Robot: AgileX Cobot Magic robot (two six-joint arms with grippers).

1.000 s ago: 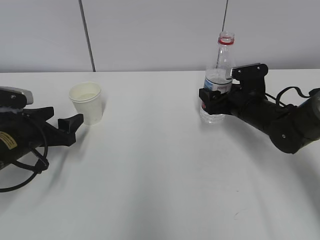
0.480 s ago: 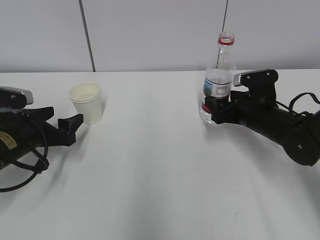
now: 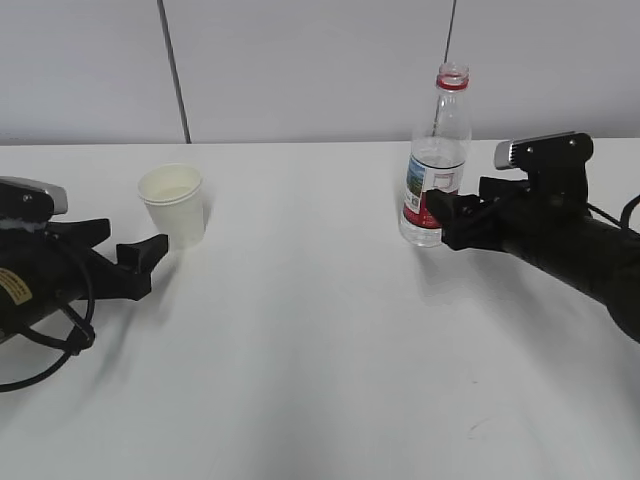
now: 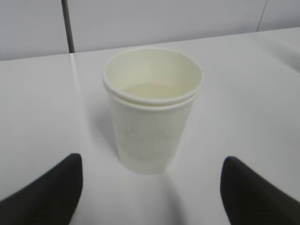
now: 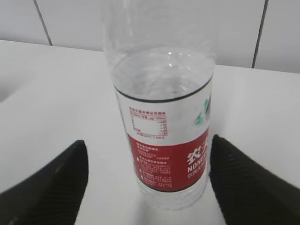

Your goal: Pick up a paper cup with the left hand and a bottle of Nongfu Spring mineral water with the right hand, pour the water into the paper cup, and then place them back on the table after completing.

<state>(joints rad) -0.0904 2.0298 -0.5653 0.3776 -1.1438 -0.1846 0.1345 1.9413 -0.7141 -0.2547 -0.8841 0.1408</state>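
The paper cup (image 3: 173, 205) stands upright on the table (image 3: 300, 340) toward its left edge, holding pale liquid — the level shows in the left wrist view. The left hand (image 3: 120, 260) lies just short of it, fingers spread wide with nothing between them; the arm runs off the left border. The bottle (image 3: 434, 160) stands uncapped toward the far right of the table, water (image 5: 161, 75) reaching about to the top of its label. The right hand (image 5: 150, 183) is splayed either side of the bottle's label without touching it — its arm is cut off at the right border. A grey panelled wall (image 3: 320, 65) rises behind the table's far edge.
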